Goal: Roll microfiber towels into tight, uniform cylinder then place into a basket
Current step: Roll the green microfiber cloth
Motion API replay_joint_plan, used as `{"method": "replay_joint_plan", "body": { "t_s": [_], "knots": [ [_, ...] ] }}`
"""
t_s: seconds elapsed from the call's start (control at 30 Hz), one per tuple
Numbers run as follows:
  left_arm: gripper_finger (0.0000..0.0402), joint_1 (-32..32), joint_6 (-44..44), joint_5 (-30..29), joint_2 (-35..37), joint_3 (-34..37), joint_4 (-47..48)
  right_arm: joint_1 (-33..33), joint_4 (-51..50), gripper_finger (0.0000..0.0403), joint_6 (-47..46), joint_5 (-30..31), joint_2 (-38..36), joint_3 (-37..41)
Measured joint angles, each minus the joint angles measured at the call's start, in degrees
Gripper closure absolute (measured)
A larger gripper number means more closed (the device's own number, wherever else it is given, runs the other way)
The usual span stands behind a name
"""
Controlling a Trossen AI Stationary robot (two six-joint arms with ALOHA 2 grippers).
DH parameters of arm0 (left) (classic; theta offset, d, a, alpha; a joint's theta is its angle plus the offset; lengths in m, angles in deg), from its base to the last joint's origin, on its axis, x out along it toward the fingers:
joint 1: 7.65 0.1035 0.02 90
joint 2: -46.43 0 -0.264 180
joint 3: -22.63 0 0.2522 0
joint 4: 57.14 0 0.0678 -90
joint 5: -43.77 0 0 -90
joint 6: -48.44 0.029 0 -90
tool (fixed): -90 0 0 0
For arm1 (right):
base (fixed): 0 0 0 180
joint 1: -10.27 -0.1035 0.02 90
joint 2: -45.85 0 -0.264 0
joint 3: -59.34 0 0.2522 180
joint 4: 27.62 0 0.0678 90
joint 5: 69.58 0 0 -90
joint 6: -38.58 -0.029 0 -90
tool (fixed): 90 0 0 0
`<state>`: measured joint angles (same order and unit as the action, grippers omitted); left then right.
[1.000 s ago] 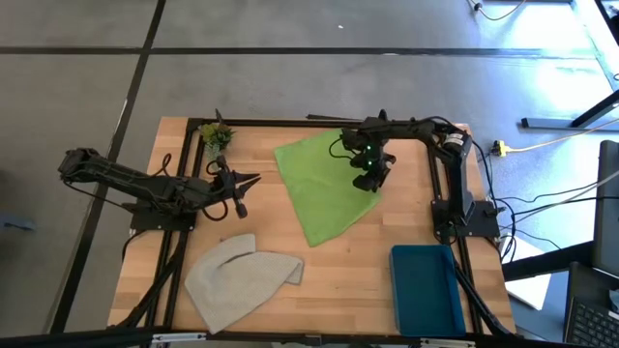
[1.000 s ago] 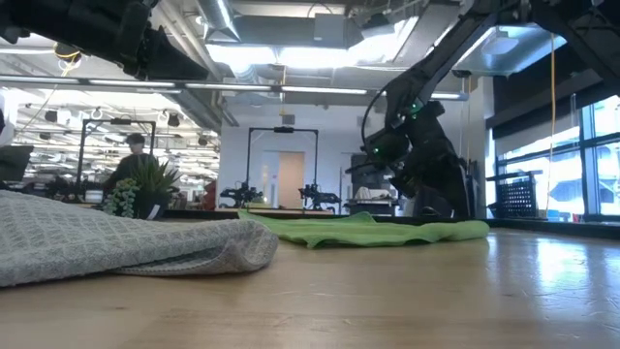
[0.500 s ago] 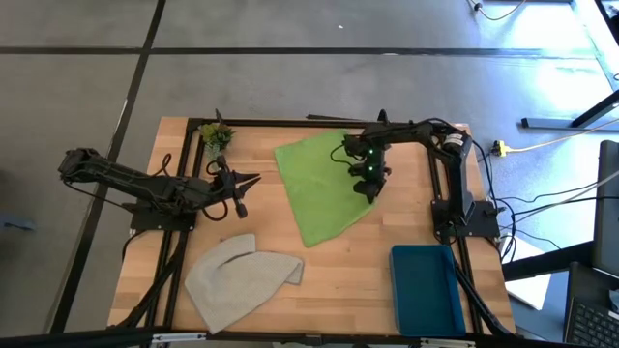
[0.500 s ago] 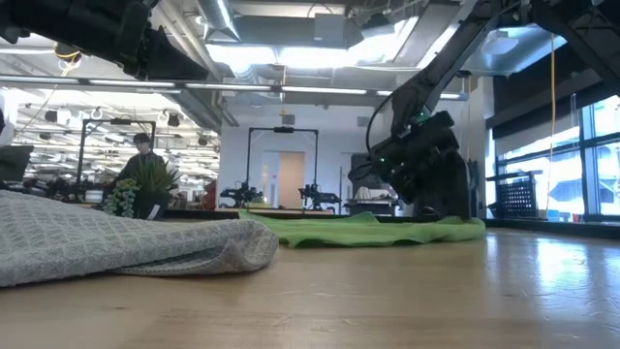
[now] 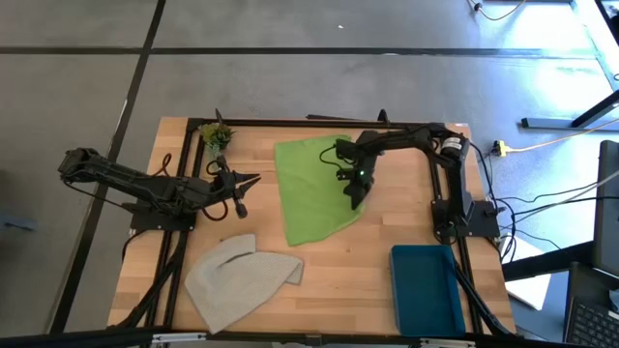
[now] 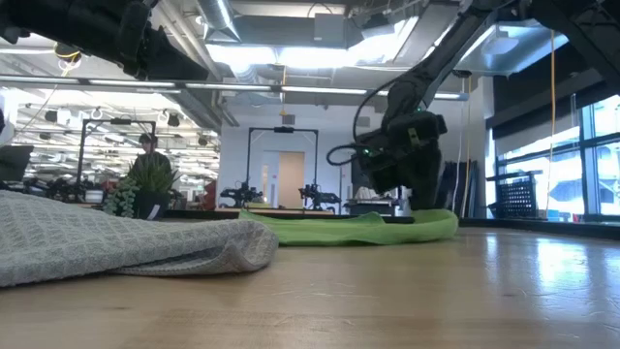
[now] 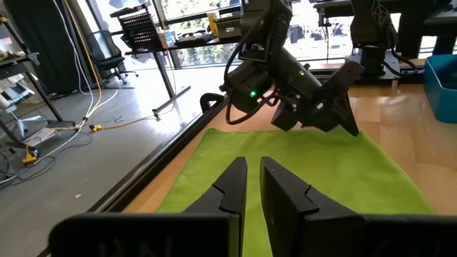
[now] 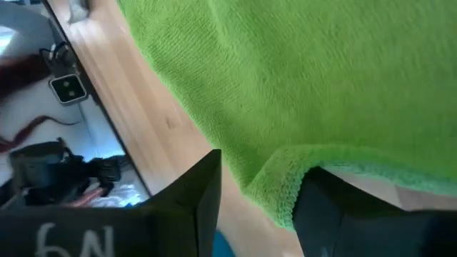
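Observation:
The lime green towel (image 5: 309, 188) lies spread on the far middle of the table. It also shows in the left wrist view (image 7: 300, 178). My right gripper (image 5: 355, 196) is down at the towel's right edge and part open. My left gripper (image 5: 247, 181) is shut and empty, hovering left of the green towel and pointing at it. The grey-beige towel (image 5: 242, 275) lies crumpled at the near left. The teal basket (image 5: 426, 290) stands at the near right. My right gripper pushes the green towel's hemmed right edge (image 8: 283, 191) with one finger. It comes from above, slanting toward the table's left. The edge is bunched and slightly raised there (image 6: 436, 225), and the rest of the towel lies flat on the table.
A small green plant sprig (image 5: 215, 135) stands at the far left corner. A black frame rail (image 5: 290, 123) runs along the table's far edge. Bare wood lies between the green towel and the basket. A person shows in the room behind (image 6: 147, 160).
My right gripper has moved toward the table's left and a little nearer. It has pushed the green towel's right edge and corner inward, so the towel is narrower. The towel's left edge has swung toward the left at its near end.

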<state>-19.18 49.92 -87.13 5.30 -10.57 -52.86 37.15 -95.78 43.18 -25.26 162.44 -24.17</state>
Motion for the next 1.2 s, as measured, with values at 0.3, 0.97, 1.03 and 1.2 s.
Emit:
{"method": "replay_joint_plan", "body": {
  "t_s": [0.3, 0.97, 1.03, 1.2],
  "knots": [
    [0.0372, 0.00, -0.01, 0.00, -0.01, -0.01, 0.00, -4.15, 14.51, 0.0256, -4.48, -3.93, 0.00, -2.30],
    [0.0372, 0.00, -0.01, 0.00, -0.01, -0.02, 0.00, -6.71, 12.92, 0.0256, -5.53, -2.23, 0.00, -3.80],
    [0.0372, -0.01, 0.00, 0.00, -0.01, 0.00, 0.00, -7.71, 13.33, 0.0256, -4.56, 0.12, 0.00, -3.80],
    [0.0372, -0.02, -0.01, 3.25, 0.01, 0.00, 0.00, -9.95, 13.75, 0.0256, -4.40, 7.36, 0.00, -3.80]
  ]
}}
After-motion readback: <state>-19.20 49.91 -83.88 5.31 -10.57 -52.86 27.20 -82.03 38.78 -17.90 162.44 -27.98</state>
